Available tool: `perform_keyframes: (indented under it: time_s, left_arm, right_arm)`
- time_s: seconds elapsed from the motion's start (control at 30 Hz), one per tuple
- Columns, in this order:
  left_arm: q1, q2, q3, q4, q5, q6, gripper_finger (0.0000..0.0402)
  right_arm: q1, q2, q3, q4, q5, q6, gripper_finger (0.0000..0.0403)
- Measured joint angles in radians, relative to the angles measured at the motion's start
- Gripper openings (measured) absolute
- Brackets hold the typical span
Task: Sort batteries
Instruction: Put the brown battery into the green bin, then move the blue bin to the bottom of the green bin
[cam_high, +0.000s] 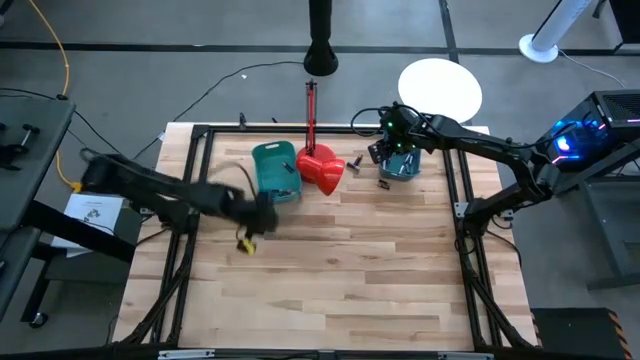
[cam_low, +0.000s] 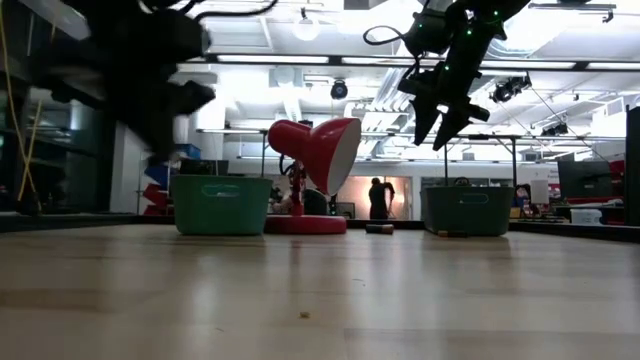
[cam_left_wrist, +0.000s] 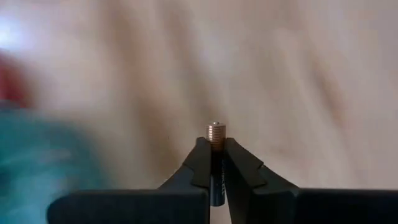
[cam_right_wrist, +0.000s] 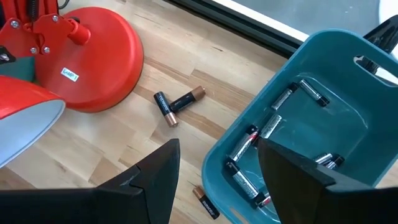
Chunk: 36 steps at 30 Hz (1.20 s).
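My left gripper (cam_high: 258, 215) hovers blurred just on the near side of the left teal bin (cam_high: 275, 168), raised well above the table in the low view (cam_low: 160, 110). It is shut on one battery (cam_left_wrist: 216, 132). My right gripper (cam_right_wrist: 217, 186) is open and empty, over the near-left rim of the right teal bin (cam_right_wrist: 323, 81), which holds several batteries (cam_right_wrist: 273, 124). Two loose batteries (cam_right_wrist: 177, 104) lie touching on the wood beside the lamp base; another (cam_right_wrist: 205, 202) lies by the bin's wall. My left gripper pinches the battery between its two fingers (cam_left_wrist: 199, 163), with the cell lying along them. Its copper-coloured end (cam_left_wrist: 216, 130) sticks out past the fingertips and the dark body runs back between them. The battery is lifted clear of the table.
A red desk lamp (cam_high: 320, 165) stands between the two bins, its round base (cam_right_wrist: 93, 56) close to the loose batteries and its shade (cam_low: 325, 150) tipped over. A black frame (cam_high: 200, 135) borders the wooden table. Bare wood spreads toward the near edge.
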Motion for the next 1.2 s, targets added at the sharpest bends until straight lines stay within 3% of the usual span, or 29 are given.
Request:
perform_keyframes:
  time_s: [0.13,0.2,0.33,0.47,0.7,0.83,0.9,1.03,1.2]
  left_arm:
    - [0.175,-0.164,0.002,0.066,-0.137,0.106,0.0007]
    - [0.276,-0.186,0.004,0.112,-0.146,0.172,0.0007]
    - [0.467,-0.125,0.003,0.15,-0.12,0.202,0.0009]
    - [0.579,-0.003,0.002,0.192,-0.143,0.2,0.0038]
    - [0.603,0.045,0.12,0.174,-0.216,0.107,0.0137]
    - [0.608,0.004,0.184,0.143,-0.167,0.075,0.0178]
    - [0.616,-0.018,0.205,0.098,-0.121,0.053,0.0191]
    - [0.626,-0.083,0.21,-0.013,-0.027,-0.04,0.02]
    - [0.626,-0.191,0.161,-0.051,0.054,-0.201,0.0201]
  right_arm:
    - [0.009,-0.001,0.0,0.003,-0.002,0.003,0.0213]
    - [0.023,-0.005,0.0,0.002,-0.004,0.007,0.0213]
    - [0.056,-0.032,0.0,0.001,-0.006,0.01,0.0213]
    - [0.083,-0.073,0.0,-0.004,-0.006,0.049,0.0213]
    - [0.099,-0.115,0.0,-0.027,-0.006,0.135,0.0213]
    - [0.097,-0.096,0.0,-0.018,-0.009,0.142,0.0213]
    - [0.086,-0.076,0.0,-0.019,-0.049,0.143,0.0213]
    - [0.081,-0.004,0.0,-0.063,-0.23,0.058,0.0213]
    - [0.187,0.08,-0.015,-0.131,-0.262,-0.083,0.0213]
